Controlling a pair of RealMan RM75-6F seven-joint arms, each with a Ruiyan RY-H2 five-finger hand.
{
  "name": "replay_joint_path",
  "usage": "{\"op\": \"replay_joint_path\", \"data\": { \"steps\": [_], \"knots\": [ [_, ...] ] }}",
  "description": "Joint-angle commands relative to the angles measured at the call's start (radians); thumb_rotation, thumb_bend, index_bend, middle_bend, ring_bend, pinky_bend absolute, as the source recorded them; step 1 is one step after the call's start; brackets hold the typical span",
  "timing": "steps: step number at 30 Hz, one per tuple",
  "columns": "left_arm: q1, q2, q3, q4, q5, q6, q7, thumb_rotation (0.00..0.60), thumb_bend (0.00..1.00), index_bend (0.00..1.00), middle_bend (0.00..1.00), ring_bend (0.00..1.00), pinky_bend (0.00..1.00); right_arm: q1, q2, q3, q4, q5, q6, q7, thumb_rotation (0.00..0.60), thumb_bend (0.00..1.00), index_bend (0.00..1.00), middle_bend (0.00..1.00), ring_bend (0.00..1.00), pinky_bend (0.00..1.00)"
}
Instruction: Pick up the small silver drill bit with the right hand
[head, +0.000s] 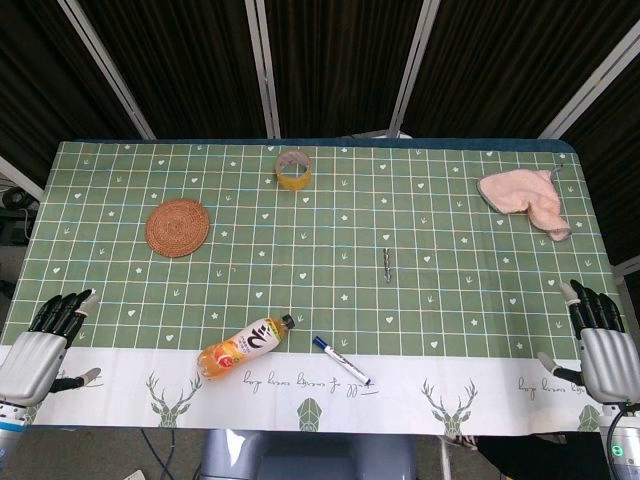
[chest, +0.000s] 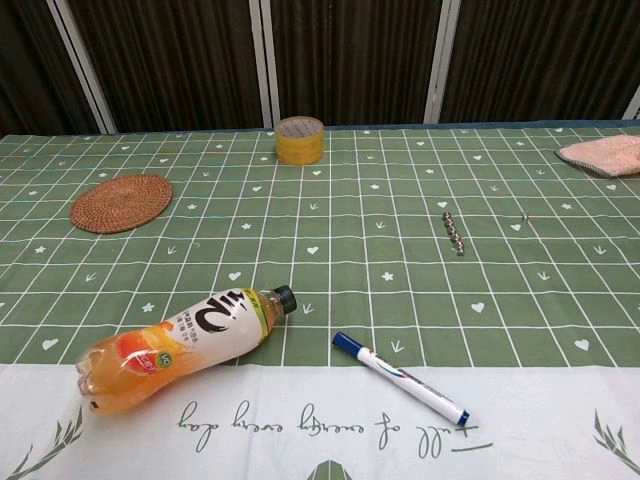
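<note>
Drill bit (head: 387, 264) lies flat on the green checked tablecloth (head: 450, 230), just right of table centre, long axis running roughly 12 to 6 o'clock in the head view. Small, silver; in the chest view (chest: 452, 232) its surface looks beaded or fluted, though too small to say which. Nothing touches it.

Right hand (head: 598, 338) sits at the table's 4 o'clock corner, well apart from the bit, palm back toward the camera, fingers extended and slightly apart, holding nothing. Left hand (head: 45, 337) mirrors it at the 8 o'clock corner, fingers likewise spread and empty. Neither hand shows in the chest view.

Other items: orange drink bottle (head: 244, 346) on its side at 7 o'clock, cap pointing toward the bit. Blue-capped marker (head: 341, 361) at 6 o'clock, lying across the edge of the white border. Woven round coaster (head: 177, 227) at 9 o'clock. Tape roll (head: 294, 167) at 12 o'clock, near the far edge. Pink cloth (head: 524, 197) bunched at 2 o'clock.
</note>
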Motion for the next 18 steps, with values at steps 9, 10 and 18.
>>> {"op": "replay_joint_path", "data": {
  "steps": [9,10,18],
  "knots": [
    [0.000,0.002,0.002,-0.002,0.007,0.004,0.003,0.600,0.08,0.00,0.00,0.00,0.00,0.002,-0.001,0.000,-0.003,0.000,-0.002,0.002,0.600,0.10,0.00,0.00,0.00,0.00],
    [0.000,0.001,0.002,-0.002,0.007,0.004,0.003,0.600,0.08,0.00,0.00,0.00,0.00,0.002,-0.001,0.001,-0.003,0.000,-0.002,0.002,0.600,0.10,0.00,0.00,0.00,0.00],
    [-0.002,0.001,-0.001,0.000,0.002,0.001,-0.004,0.600,0.08,0.00,0.00,0.00,0.00,0.022,-0.009,0.018,-0.021,-0.005,-0.009,-0.003,0.600,0.10,0.00,0.00,0.00,0.00]
  ]
}}
